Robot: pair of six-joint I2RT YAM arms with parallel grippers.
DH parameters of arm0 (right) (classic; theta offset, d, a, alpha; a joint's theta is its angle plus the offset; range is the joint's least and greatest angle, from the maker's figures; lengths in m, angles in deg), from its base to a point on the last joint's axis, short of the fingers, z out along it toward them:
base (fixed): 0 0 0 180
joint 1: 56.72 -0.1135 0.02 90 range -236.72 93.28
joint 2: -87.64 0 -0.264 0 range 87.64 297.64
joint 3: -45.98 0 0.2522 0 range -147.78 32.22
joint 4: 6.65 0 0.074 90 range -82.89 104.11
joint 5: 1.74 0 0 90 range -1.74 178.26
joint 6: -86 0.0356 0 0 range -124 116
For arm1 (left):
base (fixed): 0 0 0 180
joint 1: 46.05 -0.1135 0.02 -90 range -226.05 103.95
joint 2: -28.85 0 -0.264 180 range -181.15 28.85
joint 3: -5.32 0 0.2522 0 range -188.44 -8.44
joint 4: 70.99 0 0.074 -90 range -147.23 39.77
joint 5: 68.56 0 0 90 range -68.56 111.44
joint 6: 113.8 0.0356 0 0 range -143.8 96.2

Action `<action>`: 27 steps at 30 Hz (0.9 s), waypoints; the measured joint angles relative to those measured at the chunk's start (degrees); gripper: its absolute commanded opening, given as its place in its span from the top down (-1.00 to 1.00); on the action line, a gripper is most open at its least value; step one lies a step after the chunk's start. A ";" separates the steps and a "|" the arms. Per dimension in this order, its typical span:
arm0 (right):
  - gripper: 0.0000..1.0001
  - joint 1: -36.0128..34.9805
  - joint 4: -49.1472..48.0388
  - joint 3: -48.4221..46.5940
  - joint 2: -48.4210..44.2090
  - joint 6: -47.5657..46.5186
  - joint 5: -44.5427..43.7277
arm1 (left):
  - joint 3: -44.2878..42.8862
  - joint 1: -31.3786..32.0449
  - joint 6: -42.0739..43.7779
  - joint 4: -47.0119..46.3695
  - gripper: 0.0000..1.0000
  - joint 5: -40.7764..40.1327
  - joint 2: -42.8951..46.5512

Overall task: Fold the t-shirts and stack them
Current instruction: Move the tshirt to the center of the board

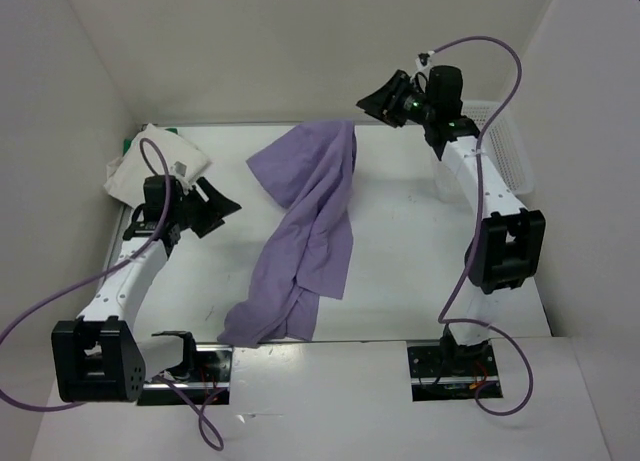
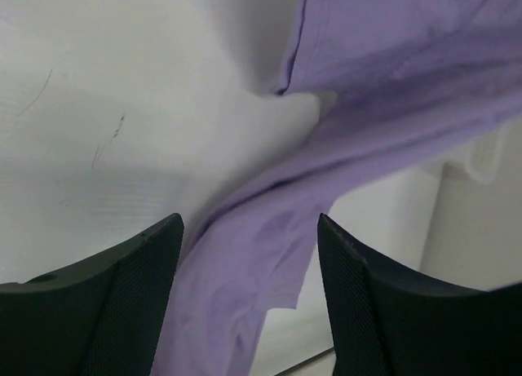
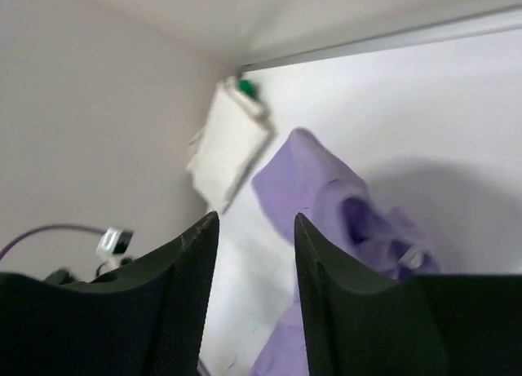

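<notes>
Right, your purple shirt (image 1: 315, 231) lies unfolded and rumpled. It runs as a long diagonal strip across the table (image 1: 410, 231), from the far middle down to the near edge, where its lower end bunches up.

Your left claw (image 1: 218, 206) hangs just left of that strip, about halfway along it. Its fingers are spread apart with nothing between them, and its wrist camera looks past the two pads onto purple folds and bare tabletop.

Your right claw (image 1: 383, 99) is up off the table, just right of the shirt's far end. Its fingers stand apart too, gripping nothing.

Over in the far left corner you've got the white shirt (image 1: 165, 166) folded into a packet. A sliver of the green shirt (image 1: 131, 141) peeks out from under its far edge. The white basket (image 1: 505, 146) sits at the far right, beside the right arm.
</notes>
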 measured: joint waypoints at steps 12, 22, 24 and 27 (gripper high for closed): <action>0.63 -3.08 7.06 48.41 -17.73 -0.09 -11.63 | 7.23 13.31 4.02 10.93 -0.64 -3.85 -2.16; 0.01 -16.37 7.39 63.71 -27.87 5.95 -13.18 | 8.79 22.82 1.20 6.29 0.40 -1.60 -11.98; -0.02 -19.39 7.21 66.18 -26.95 7.63 -13.09 | 7.37 23.17 1.29 5.81 0.56 -2.12 -13.84; -0.02 -23.32 4.63 68.98 -25.53 10.32 -11.96 | 3.10 23.17 1.27 4.79 0.61 -3.23 -16.48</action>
